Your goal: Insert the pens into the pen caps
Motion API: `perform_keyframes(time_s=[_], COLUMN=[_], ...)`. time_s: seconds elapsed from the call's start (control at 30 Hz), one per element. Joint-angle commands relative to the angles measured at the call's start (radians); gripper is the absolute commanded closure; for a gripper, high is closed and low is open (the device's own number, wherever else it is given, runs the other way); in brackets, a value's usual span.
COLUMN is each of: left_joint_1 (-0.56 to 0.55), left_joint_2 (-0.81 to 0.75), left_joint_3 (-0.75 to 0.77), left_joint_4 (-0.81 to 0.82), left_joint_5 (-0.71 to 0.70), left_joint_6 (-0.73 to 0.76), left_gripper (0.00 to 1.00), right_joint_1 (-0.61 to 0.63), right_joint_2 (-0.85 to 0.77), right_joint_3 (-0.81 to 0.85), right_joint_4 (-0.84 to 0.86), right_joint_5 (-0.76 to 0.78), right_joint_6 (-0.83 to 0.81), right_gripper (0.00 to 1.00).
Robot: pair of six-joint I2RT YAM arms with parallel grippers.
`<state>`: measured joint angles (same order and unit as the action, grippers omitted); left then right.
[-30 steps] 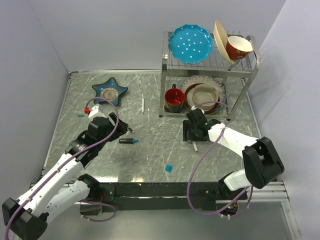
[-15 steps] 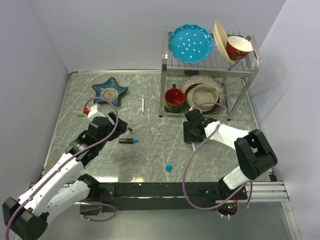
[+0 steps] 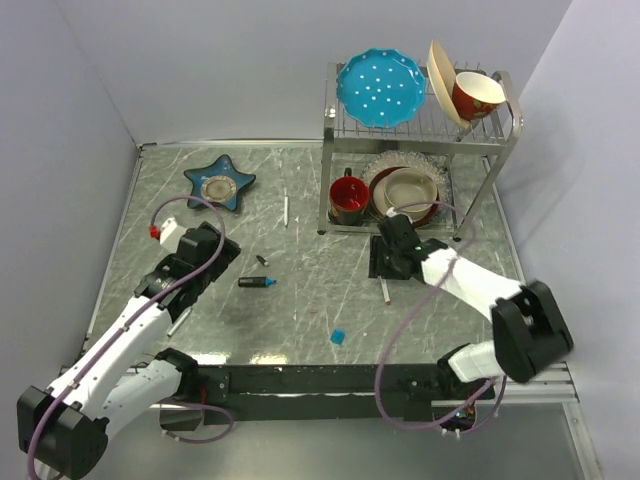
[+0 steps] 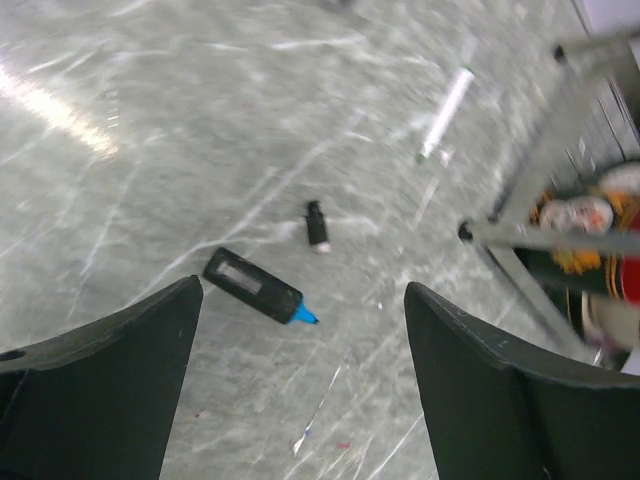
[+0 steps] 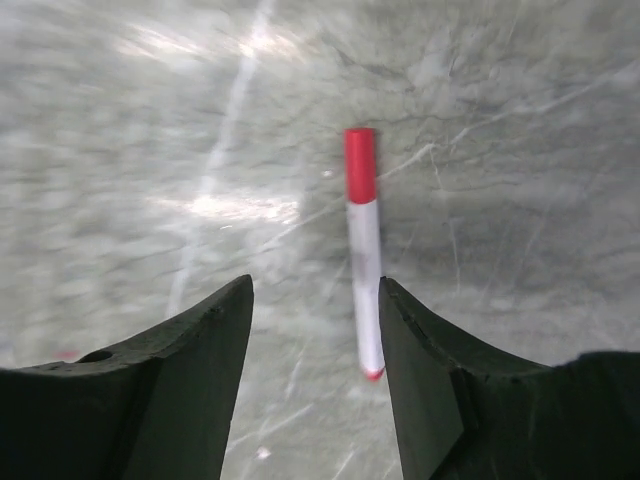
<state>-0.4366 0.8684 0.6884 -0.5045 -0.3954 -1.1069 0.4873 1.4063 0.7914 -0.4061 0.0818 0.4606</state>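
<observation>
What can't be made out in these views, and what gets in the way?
Blue cap, top view: too small to tell its open end.
Red-tipped pen, right wrist view: motion blur; unclear whether the right gripper's jaws touch it.
Dish rack, left wrist view: blurred, cut off by the right edge; contents unreadable.
Small black cap, left wrist view: too small to show its opening.

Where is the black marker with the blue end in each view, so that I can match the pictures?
Top external: the marker lies left of centre, with its blue end pointing right.
Left wrist: the marker is in the lower middle, with its blue end pointing down and to the right.
Right wrist: it is not in this view.
Shared landmark: the small black cap near the blue end also shows in the left wrist view.
</observation>
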Motion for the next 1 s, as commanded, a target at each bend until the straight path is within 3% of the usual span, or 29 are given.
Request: perform_keyframes(time_s=[0.0,0.1,0.17,0.2,0.27,0.3,0.4,0.57,0.77,0.97], left_joint_1=[0.025,0.024,0.025,0.025,0.024,0.024,0.024,0.024,-0.011,-0.022], left_joint_2=[0.004,0.021,0.046,0.058,0.102,0.118,0.167,0.175,0.294,0.446], left_joint_3=[-0.018,-0.030,0.024,0.055,0.155,0.183,0.249,0.136,0.111,0.131], left_joint_4=[0.001,0.156,0.176,0.153,0.110,0.060,0.005,0.040,-0.021,-0.029], left_joint_5=[0.018,0.159,0.223,0.257,0.328,0.335,0.319,0.386,0.584,0.612], left_joint_6=[-0.115,0.184,0.342,0.516,0.667,0.806,1.028,1.442,1.712,1.812], left_gripper=[0.16,0.19,0.19,0.19,0.18,0.18,0.19,0.26,0.34,0.31], right_joint_1=[0.002,0.016,0.023,0.027,0.028,0.030,0.030,0.030,0.030,0.030], right_joint_2=[-0.197,-0.303,-0.361,-0.418,-0.475,-0.528,-0.625,-0.730,-0.793,-0.830], right_joint_3=[-0.021,-0.060,-0.089,-0.098,-0.116,-0.119,-0.127,-0.115,-0.118,-0.115], right_joint_4=[0.010,0.035,0.046,0.058,0.070,0.081,0.099,0.078,0.050,0.016], right_joint_5=[-0.034,-0.079,-0.117,-0.144,-0.168,-0.189,-0.205,-0.169,-0.172,-0.131], right_joint_6=[0.032,0.032,0.041,0.044,0.058,0.064,0.079,0.079,0.087,0.067], right_gripper=[0.39,0.38,0.38,0.38,0.38,0.38,0.38,0.38,0.38,0.38])
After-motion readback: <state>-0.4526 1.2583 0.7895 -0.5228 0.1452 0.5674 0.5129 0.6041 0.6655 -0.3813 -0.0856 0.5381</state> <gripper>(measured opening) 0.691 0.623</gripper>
